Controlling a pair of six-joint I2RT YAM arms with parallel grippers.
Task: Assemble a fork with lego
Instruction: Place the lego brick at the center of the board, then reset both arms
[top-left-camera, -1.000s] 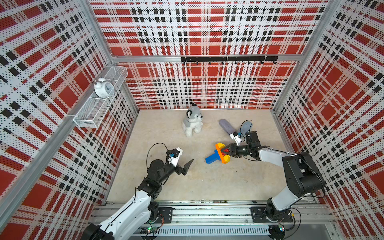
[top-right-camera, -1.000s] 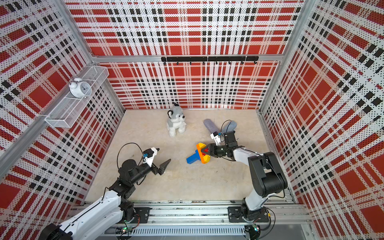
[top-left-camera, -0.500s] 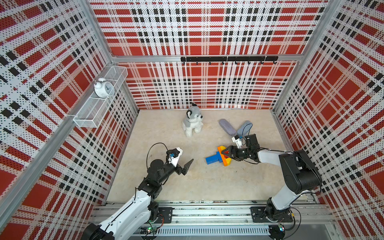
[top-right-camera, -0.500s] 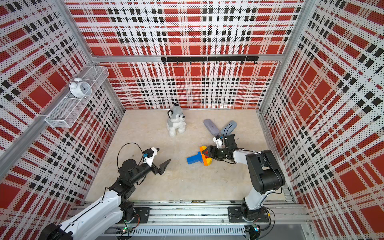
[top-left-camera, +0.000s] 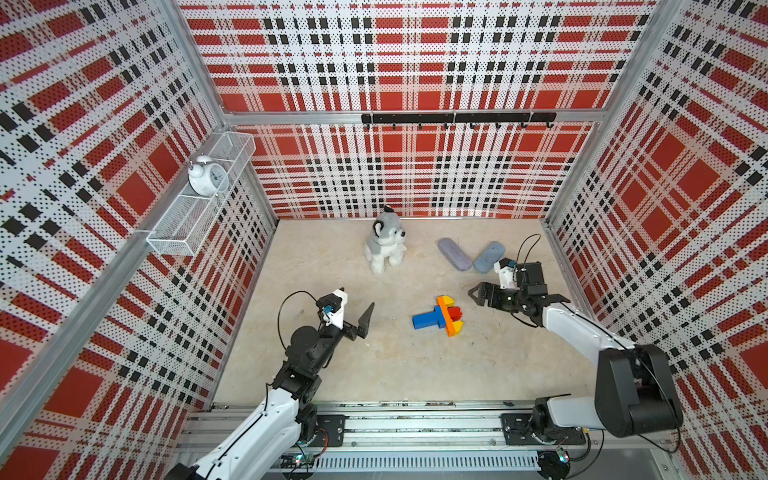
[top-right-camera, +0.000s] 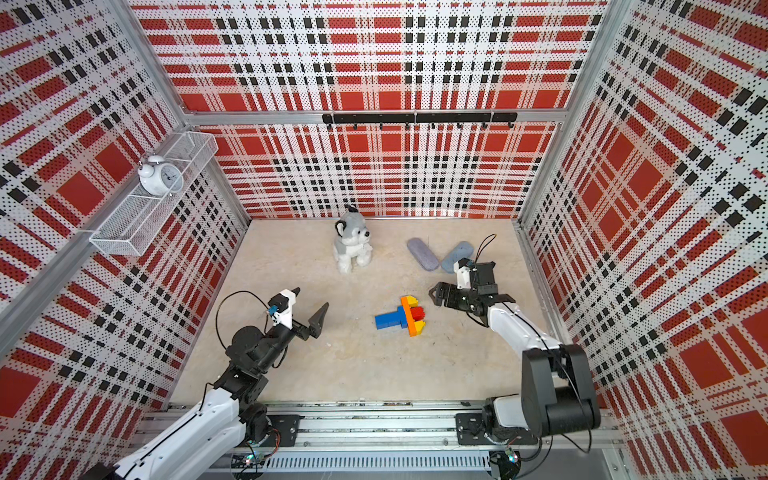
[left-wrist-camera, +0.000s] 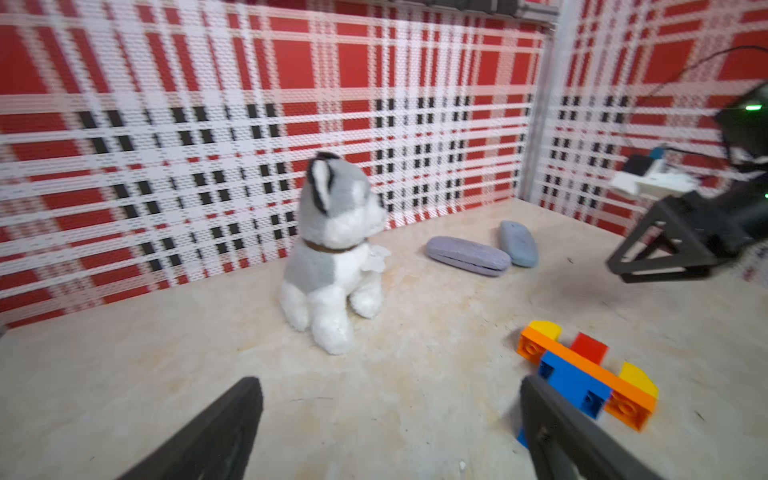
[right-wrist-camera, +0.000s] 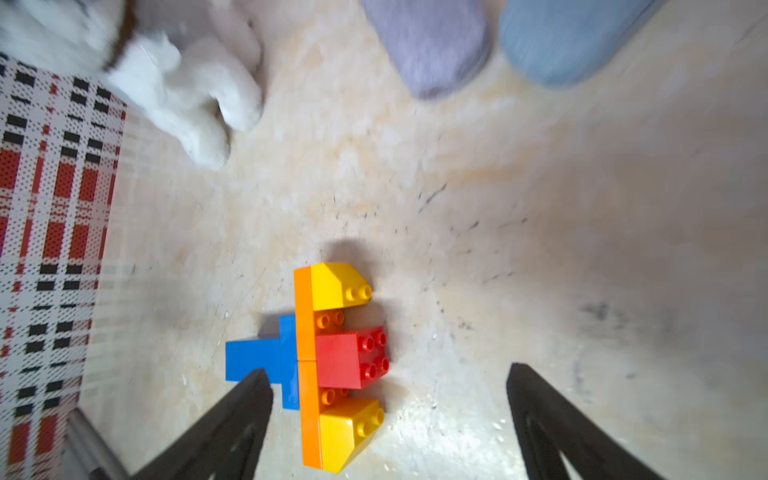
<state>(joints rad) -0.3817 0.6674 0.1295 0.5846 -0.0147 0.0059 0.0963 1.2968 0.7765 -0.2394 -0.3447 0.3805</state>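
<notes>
Fork (top-left-camera: 438, 316) looks finished, lying flat on the tabletop (top-left-camera: 374, 365), all prongs on. R gripper (top-left-camera: 476, 293) sits near the prong end, fingers spread, holding nothing. L gripper (top-left-camera: 357, 297) is well apart, also spread, empty. Next, I'd guess: arms back off w/o nudging it.

1. Plush dog (right-wrist-camera: 178, 83), right wrist view: blurred, cropped by the frame edge.
2. Lilac case (right-wrist-camera: 432, 45), blue case (right-wrist-camera: 569, 37): far ends cropped.
3. Fork (left-wrist-camera: 582, 374), left wrist view: handle end hidden behind a finger (left-wrist-camera: 552, 424) of the left end effector (left-wrist-camera: 390, 386).

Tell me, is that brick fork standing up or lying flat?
Lying flat: the fork rests on the table, handle, crossbar and prongs all down.
</notes>
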